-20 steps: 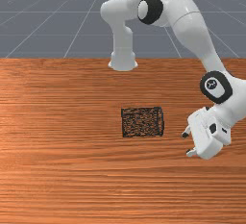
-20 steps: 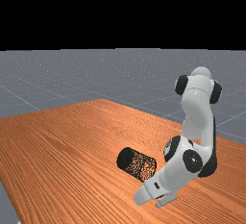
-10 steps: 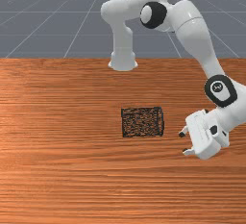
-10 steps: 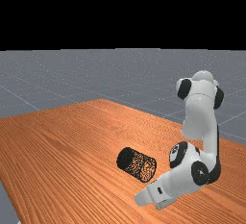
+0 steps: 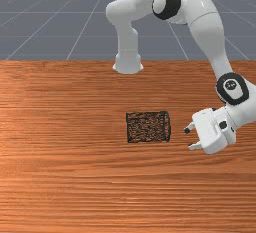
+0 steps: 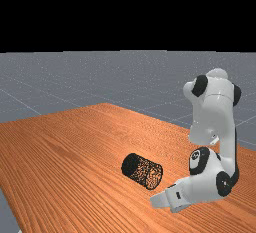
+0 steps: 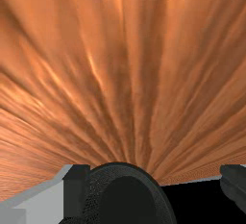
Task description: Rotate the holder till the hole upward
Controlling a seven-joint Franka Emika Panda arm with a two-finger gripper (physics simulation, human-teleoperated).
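Plainly, the white two-finger gripper stands wide, its two fingers well parted and nothing held between them. In the front view a strip of wood shows between the dark fingertips and the holder, so the gripper is apart from it. In the wrist view one finger stands across part of the holder's round rim, and the other stands off past the opposite side.

The black cylindrical wire-mesh holder lies on its side on the orange-brown wooden table. Its long axis is level, running left to right in the front view, roughly along the grain. The open mouth faces the gripper, toward the front view's right; in the wrist view the rim rings a darker disc deeper in. The denser, darker end points the opposite way, to the far view's left. The hole is therefore sideways, not upward.

The holder sits just beyond the fingertips, near them, on the front view's left of the gripper. In the far view the gripper is below and to the right of the holder, leaning well over with its fingers aimed toward that view's left, at the end of the white-and-grey arm.
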